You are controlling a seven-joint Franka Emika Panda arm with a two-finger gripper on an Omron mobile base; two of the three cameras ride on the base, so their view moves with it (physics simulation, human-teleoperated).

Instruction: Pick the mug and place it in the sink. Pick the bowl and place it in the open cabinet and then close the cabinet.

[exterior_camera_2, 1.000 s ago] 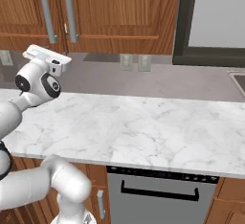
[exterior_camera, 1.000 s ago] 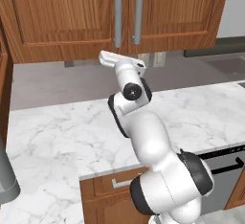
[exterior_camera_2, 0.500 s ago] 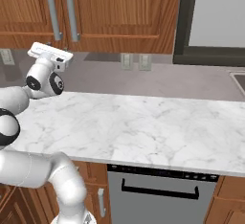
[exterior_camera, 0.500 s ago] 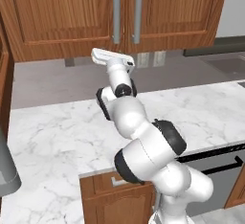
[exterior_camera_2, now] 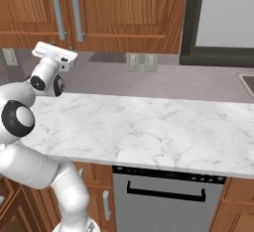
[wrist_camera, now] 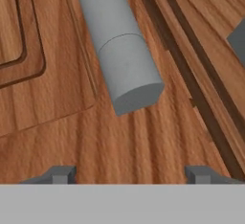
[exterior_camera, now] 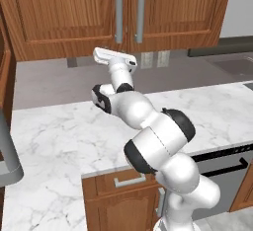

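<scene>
The cabinet (exterior_camera: pixel 74 18) hangs above the counter with both panelled doors shut and two grey bar handles (exterior_camera: pixel 118 13) side by side. My gripper (exterior_camera: pixel 114 57) is raised just below the doors, under the left handle, also seen from the other side (exterior_camera_2: pixel 54 53). In the hand view the gripper (wrist_camera: pixel 129 174) is open, its tips wide apart with nothing between them, facing the wooden door (wrist_camera: pixel 119 137) close up, with the lower end of a handle (wrist_camera: pixel 127 70) just ahead. The mug and the bowl are out of view, and I cannot make out the sink.
A white marble counter (exterior_camera_2: pixel 149 127) runs under the cabinet, with a dishwasher front (exterior_camera_2: pixel 163 196) below and wall outlets (exterior_camera_2: pixel 139 61) on the grey backsplash. A grey cabinet door handle is at the left edge. A dark recessed shape (exterior_camera_2: pixel 246 80) is cut off at the far right.
The arm's elbow and upper links have swung up and over behind the hand. The hand itself has shifted only slightly left and up beneath the cabinet. The jaws stay open.
</scene>
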